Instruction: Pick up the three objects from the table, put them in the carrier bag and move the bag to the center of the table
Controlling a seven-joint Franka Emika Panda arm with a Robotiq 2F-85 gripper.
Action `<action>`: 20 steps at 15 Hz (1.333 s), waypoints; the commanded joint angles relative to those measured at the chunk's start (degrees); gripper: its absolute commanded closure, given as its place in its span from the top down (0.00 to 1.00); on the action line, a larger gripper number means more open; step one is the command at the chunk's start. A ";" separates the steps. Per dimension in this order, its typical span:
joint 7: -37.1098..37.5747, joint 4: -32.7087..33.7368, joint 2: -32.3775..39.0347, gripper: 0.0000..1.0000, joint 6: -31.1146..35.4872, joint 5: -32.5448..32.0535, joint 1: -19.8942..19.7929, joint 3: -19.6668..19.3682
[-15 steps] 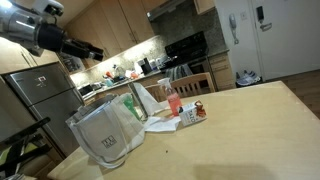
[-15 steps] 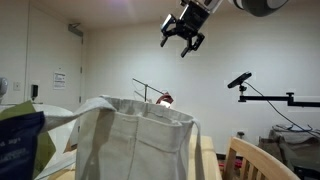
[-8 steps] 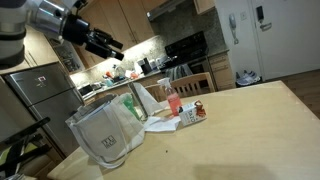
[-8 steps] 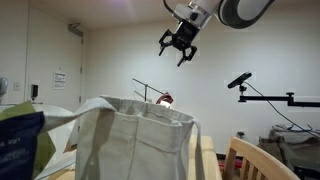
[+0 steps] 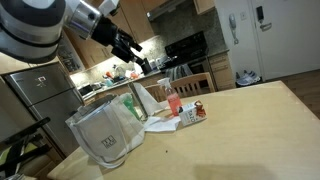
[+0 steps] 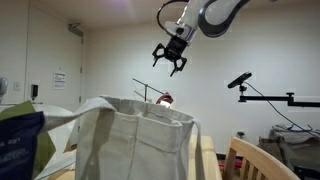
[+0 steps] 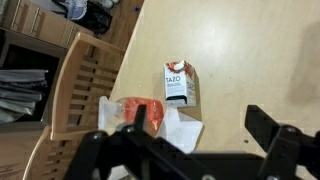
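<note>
The whitish carrier bag (image 5: 104,132) stands open at the near left of the light-wood table (image 5: 240,130) and fills the foreground in an exterior view (image 6: 135,140). A red-and-white packet (image 7: 178,82) lies flat on the table, also seen in an exterior view (image 5: 195,112). Beside it is a pink-red bottle (image 7: 138,110) on a white sheet (image 7: 178,130). My gripper (image 5: 136,56) hangs high in the air above these things, open and empty, in both exterior views (image 6: 168,63). In the wrist view its dark fingers (image 7: 268,128) frame the table and white sheet below the packet.
A wooden chair (image 7: 85,85) stands at the table edge next to the bottle. Kitchen counters, a stove (image 5: 188,50) and a steel fridge (image 5: 40,95) lie behind the table. A blurred blue-and-yellow thing (image 6: 20,135) sits at the left edge, and a camera arm (image 6: 262,95) on the right.
The arm has swung from the upper left toward the objects, and the gripper has come lower. It has stayed open throughout. Nothing on the table has moved.
</note>
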 commanded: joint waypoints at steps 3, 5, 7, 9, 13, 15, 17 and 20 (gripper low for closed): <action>-10.33 7.72 7.15 1.00 -2.44 11.65 -0.60 0.81; -13.14 9.94 9.25 1.00 -3.70 15.11 -1.09 1.08; -14.17 12.35 11.55 1.00 -5.65 16.60 -1.41 0.77; -13.96 14.22 13.51 1.00 -7.76 17.47 -1.77 0.57; -11.07 12.65 13.04 1.00 -6.81 14.06 -7.40 6.59; -11.13 12.91 13.19 1.00 -6.95 14.15 -7.82 6.93; -11.14 13.07 13.19 1.00 -7.10 14.17 -7.84 6.99; -10.43 17.30 17.18 1.00 -11.38 13.77 -9.33 7.96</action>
